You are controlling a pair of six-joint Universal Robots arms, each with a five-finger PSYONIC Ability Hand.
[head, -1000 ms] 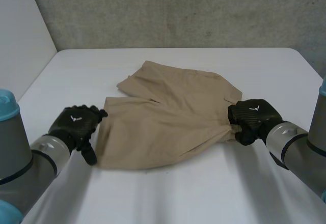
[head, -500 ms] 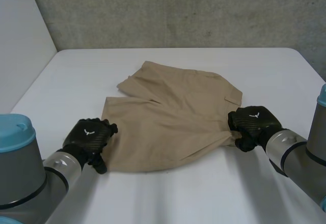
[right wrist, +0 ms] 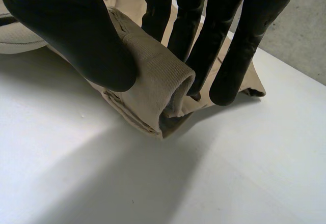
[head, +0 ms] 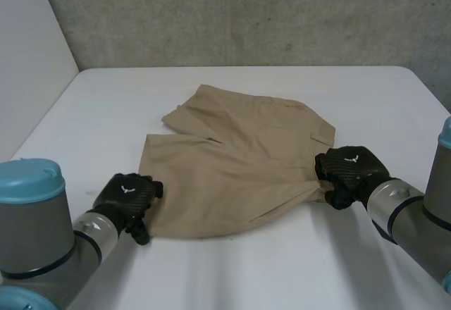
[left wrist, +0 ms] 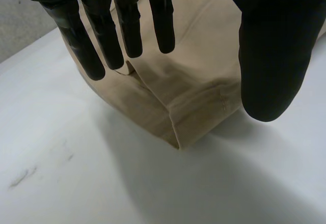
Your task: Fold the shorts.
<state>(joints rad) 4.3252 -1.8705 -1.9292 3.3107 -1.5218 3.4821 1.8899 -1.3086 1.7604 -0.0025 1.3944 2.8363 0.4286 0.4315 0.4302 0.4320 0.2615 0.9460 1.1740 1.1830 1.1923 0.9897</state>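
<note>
Tan shorts [head: 232, 162] lie flat on the white table [head: 246, 275], waistband at the right, legs toward the left. My left hand [head: 125, 196] is at the near left corner, at a leg hem. In the left wrist view its fingers [left wrist: 102, 35] are straight and its thumb stands apart, both just above that hem corner [left wrist: 193, 107] without gripping it. My right hand [head: 349, 169] is at the near right corner. There its thumb [right wrist: 76, 35] and fingers pinch a bunched roll of the waistband [right wrist: 153, 81].
A grey concrete wall [head: 246, 14] runs behind the table and a white panel [head: 28, 49] stands along its left side. Bare table top lies in front of the shorts and on both sides of them.
My left hand has moved nearer and to the right, onto the near left corner of the shorts, its fingers closing a little. My right hand keeps its pinch and has shifted slightly nearer.
</note>
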